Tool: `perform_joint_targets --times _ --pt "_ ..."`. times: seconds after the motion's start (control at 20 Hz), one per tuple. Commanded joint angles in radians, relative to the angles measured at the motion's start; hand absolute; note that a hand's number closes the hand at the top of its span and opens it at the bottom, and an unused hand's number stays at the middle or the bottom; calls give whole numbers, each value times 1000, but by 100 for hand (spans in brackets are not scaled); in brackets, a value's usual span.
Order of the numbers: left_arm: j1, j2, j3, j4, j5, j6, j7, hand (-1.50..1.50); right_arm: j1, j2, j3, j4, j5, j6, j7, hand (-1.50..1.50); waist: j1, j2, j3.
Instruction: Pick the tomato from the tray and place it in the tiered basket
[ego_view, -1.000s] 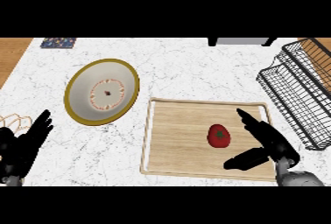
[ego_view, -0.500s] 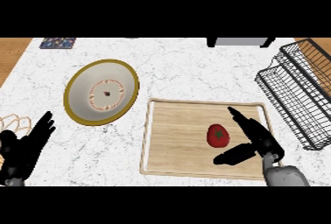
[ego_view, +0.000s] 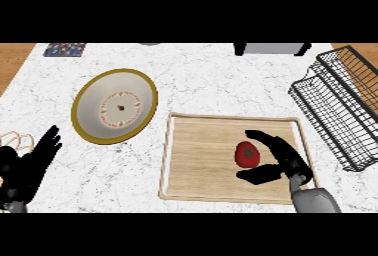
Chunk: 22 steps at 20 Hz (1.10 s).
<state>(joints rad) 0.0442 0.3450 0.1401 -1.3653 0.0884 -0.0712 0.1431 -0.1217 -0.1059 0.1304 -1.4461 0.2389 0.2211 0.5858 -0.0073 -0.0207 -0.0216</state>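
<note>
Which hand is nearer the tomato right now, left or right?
Right. The right hand sits over the tray, its fingers and thumb cupped beside the tomato. The left hand rests open far across the counter, past the plate.

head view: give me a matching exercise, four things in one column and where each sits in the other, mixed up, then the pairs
Things:
1. tomato
2. plate
3. tiered basket
4. left hand

Places:
A. at the counter's right edge
B. on the wooden tray, beside the right hand
C. resting open at the lower left
D. left of the tray, on the marble counter

Pairs: 1-B, 2-D, 3-A, 4-C
</note>
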Motion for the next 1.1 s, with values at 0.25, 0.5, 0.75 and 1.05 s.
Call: perform_joint_targets --times 0.25,0.5,0.75,1.05 --pt "58 2 21 -63 15 -33 18 0 -30 69 -6 96 71 -135 -206 150 15 21 22" --pt "-21 -47 4 -1 -50 8 4 0 -40 47 -52 -39 71 -143 -74 150 7 20 22" --pt "26 -21 18 -7 -29 -1 19 0 161 -140 391 -285 423 -26 -262 150 -22 -17 14" --pt "46 -5 66 10 -6 3 4 0 341 -339 576 -628 683 -87 -259 150 -70 -13 17"
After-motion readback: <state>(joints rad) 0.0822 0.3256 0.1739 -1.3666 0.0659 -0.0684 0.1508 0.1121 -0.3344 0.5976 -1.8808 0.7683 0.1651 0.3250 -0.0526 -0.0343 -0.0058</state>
